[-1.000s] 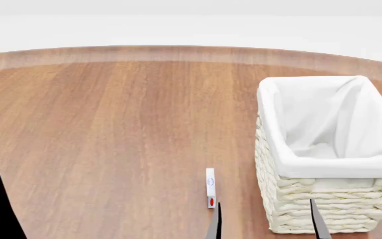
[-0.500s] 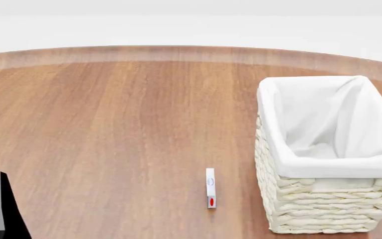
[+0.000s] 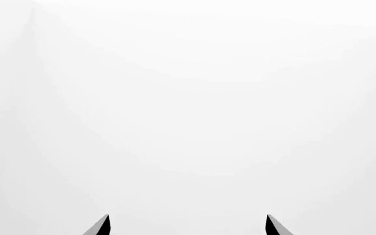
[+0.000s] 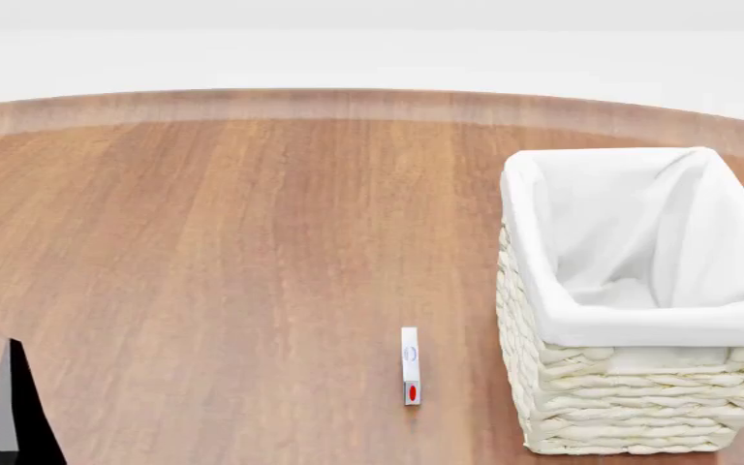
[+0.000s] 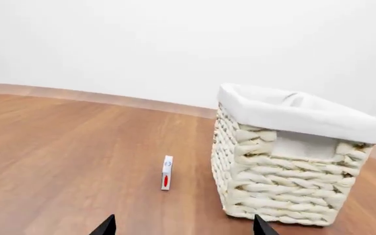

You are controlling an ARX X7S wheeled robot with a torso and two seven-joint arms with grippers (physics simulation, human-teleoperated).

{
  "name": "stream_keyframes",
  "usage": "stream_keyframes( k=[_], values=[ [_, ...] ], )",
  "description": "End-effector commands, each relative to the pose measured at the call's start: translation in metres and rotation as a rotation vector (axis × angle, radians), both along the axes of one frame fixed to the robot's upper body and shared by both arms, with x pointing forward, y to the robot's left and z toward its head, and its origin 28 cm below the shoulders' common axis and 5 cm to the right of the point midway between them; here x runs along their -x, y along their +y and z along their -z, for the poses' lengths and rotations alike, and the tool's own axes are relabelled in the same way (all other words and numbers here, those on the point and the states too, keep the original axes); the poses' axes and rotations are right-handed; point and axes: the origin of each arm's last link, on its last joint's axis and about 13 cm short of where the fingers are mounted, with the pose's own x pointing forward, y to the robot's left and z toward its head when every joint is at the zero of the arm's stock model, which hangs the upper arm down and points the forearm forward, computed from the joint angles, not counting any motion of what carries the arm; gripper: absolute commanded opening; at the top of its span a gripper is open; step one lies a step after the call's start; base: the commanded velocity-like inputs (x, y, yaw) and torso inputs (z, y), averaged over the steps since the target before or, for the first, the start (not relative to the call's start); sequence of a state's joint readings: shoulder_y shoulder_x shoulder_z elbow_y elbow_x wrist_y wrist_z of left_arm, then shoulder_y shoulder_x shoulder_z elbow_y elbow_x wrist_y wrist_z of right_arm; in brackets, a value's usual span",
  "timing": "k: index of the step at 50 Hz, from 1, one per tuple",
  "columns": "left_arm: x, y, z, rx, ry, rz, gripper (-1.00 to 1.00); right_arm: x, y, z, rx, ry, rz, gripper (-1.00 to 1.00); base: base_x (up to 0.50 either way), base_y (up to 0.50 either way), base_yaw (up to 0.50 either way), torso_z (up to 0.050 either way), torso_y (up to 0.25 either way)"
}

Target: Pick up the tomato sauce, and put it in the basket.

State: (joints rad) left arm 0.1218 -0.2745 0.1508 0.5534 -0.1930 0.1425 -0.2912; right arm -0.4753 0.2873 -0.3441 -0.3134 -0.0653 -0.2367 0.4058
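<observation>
A rectangular cream-coloured woven wicker basket [image 4: 631,407] with a white cloth lining folded over its rim stood on a broad, round-edged brown wooden table [image 4: 217,252], at the right of the head view. Its white-lined inside showed only cloth in the part that could be seen. Just beside the basket, on the side toward the middle of the table, lay a small flat white slip with a red dot and a faint blue mark [image 4: 410,365], apart from the wicker wall. The right wrist view showed the same pair low down: the basket [image 5: 286,186] upright on the wood and the slip [image 5: 166,174] near its base.

The tomato sauce could not be made out for certain in any view, so its place could not be told.

The left gripper [image 3: 186,226] showed two dark fingertips held well apart, released and holding nothing, facing a plain white background; one dark finger [image 4: 16,407] stood at the lower left of the head view. The right gripper [image 5: 183,226] likewise had its two dark tips spread wide with nothing between them, facing the basket and the slip.
</observation>
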Motion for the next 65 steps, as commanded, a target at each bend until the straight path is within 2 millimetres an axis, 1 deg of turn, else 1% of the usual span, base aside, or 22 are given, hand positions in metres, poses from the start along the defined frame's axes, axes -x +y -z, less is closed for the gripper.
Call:
stream_keyframes(
  k=[1, 14, 25, 39, 56, 65],
  values=[
    [-0.001, -0.001, 0.000, -0.005, 0.001, 0.003, 1.00, 0.005, -0.001, 0.016, 0.001, 0.076, 0.010, 1.00, 0.00, 0.00, 0.00, 0.000, 0.000],
    [-0.001, -0.001, 0.002, -0.015, 0.008, 0.000, 1.00, 0.020, -0.002, 0.023, -0.045, 0.151, 0.022, 1.00, 0.00, 0.00, 0.00, 0.000, 0.000],
    [-0.002, -0.001, 0.004, -0.020, 0.012, 0.000, 1.00, 0.022, -0.002, 0.027, -0.056, 0.169, 0.038, 1.00, 0.00, 0.00, 0.00, 0.000, 0.000],
    [-0.003, -0.002, 0.005, -0.024, 0.017, 0.004, 1.00, 0.027, -0.002, 0.040, -0.047, 0.217, 0.049, 1.00, 0.00, 0.00, 0.00, 0.000, 0.000],
    [-0.003, -0.003, 0.004, -0.031, 0.016, 0.005, 1.00, 0.028, -0.002, 0.045, -0.060, 0.235, 0.049, 1.00, 0.00, 0.00, 0.00, 0.000, 0.000],
    [-0.004, -0.006, 0.006, -0.036, 0.019, 0.013, 1.00, 0.029, -0.006, 0.049, -0.059, 0.237, 0.072, 1.00, 0.00, 0.00, 0.00, 0.000, 0.000]
  ],
)
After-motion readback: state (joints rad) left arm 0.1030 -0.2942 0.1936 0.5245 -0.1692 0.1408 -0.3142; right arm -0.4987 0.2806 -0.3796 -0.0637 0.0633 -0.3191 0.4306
